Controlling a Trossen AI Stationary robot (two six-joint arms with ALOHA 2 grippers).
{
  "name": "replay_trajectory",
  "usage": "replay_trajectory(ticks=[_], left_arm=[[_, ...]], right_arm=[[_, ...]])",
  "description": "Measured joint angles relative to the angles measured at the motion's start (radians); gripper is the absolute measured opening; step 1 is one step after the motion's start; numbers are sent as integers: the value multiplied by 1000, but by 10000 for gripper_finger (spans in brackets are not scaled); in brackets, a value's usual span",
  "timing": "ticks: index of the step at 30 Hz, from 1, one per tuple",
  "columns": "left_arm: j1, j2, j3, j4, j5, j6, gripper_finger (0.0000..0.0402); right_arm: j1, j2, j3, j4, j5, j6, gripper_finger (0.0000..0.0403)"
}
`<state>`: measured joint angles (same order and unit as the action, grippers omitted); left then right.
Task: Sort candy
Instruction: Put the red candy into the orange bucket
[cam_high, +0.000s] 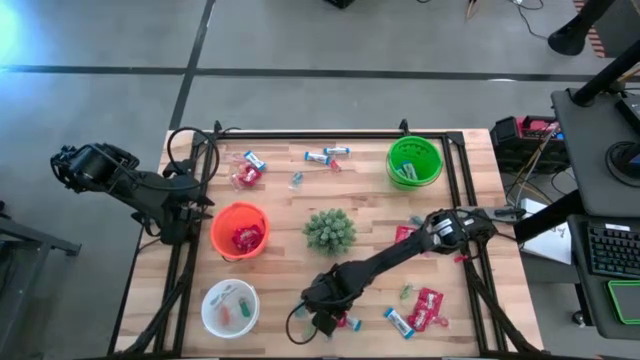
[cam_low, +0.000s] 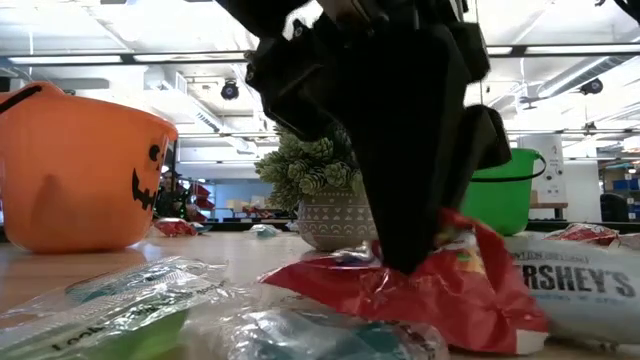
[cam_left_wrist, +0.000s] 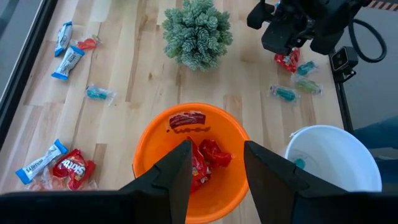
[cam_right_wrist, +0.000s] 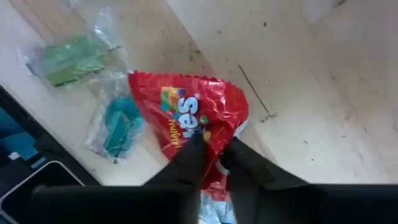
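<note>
**A:** While the two arms share the pale wooden slatted table (cam_high: 470, 200), what does the scene show, from the largest items down?

**B:** Three bowls. The orange plastic pumpkin-face bucket (cam_high: 239, 230) near the left edge holds red packets. The green plastic bowl (cam_high: 414, 162) by the far right corner holds at least one blue-and-white bar. The white bowl (cam_high: 229, 307) at the near left corner holds a few small green and teal pieces. The spiky green potted plant (cam_high: 329, 230) stands mid-table and is not candy.

**A:** And the grippers?

**B:** The right gripper (cam_right_wrist: 211, 158) is down at the near edge, right of the white bowl. Its fingers are pinched onto the crinkled red foil sweet packet (cam_right_wrist: 186, 121), which lies on the wood. Just beside the packet lie a teal sweet in clear wrap (cam_right_wrist: 119, 127) and a green sweet in clear wrap (cam_right_wrist: 74, 59). The left gripper (cam_left_wrist: 214, 168) hovers over the orange bucket, fingers apart, holding nothing.

**A:** How far along is the sorting?

**B:** Judged from the layout, partly done: each bowl has contents, yet much remains loose. Left over are the blue-and-white wrapped bars (cam_high: 330, 154) along the far edge, a red packet (cam_high: 247, 176) near the far left corner, and more red packets and bars (cam_high: 425, 308) toward the near right corner. The pinched packet would likely belong in the orange bucket.
</note>
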<state>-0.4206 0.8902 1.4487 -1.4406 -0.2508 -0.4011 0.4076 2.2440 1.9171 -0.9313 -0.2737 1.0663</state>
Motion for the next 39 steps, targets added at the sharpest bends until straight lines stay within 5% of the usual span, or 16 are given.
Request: replay_trajectory(ticks=[17, 39], left_arm=[[0, 0, 0, 1, 85, -11, 127], [0, 0, 0, 0, 107, 0, 127]], right_arm=[[-8, -15, 200, -132, 77, -46, 9], [-18, -15, 135, -189, 113, -42, 16]])
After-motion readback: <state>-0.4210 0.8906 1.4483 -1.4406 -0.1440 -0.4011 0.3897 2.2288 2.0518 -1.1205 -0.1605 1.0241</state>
